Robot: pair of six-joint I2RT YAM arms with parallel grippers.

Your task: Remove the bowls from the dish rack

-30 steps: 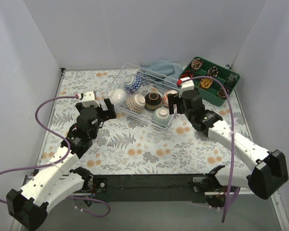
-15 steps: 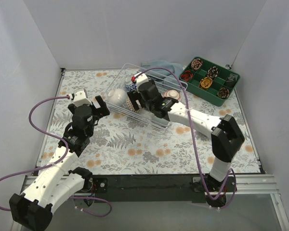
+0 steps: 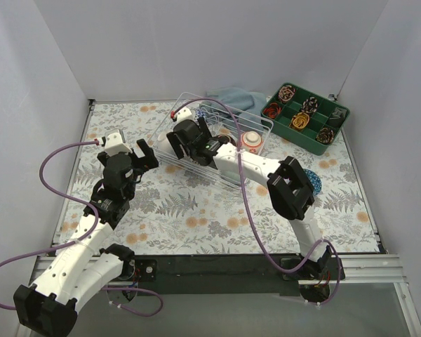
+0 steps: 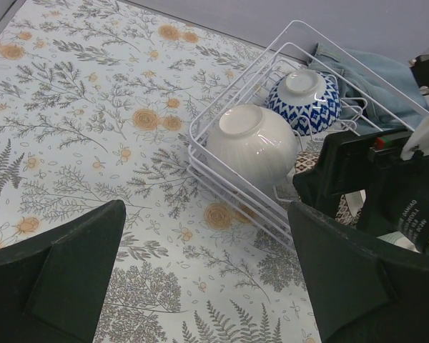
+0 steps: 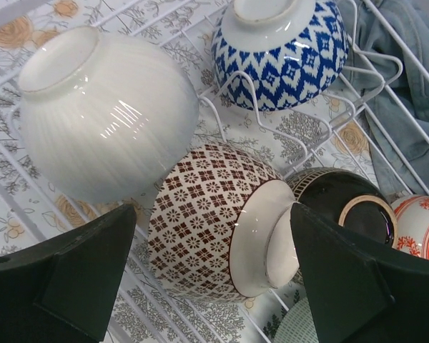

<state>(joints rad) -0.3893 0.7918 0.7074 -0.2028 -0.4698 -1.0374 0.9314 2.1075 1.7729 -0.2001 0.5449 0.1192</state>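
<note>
Wire dish rack (image 3: 224,181) walls bowls (image 4: 250,143); cloth (image 3: 228,97), green tray (image 3: 299,142) behind.

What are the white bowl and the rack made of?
White bowl: probably glazed ceramic. It is glossy, with bright light reflections and fine ribs.
Rack: thin bent wire, likely metal with a smooth white coating.

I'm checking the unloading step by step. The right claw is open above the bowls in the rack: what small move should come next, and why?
Probably lower the right claw straight down onto the brown-patterned bowl, then close. The claw is open, and that bowl lies on its side in the dish rack, centred under it in the wrist view. The white bowl sits close beside, leaving little room.
</note>
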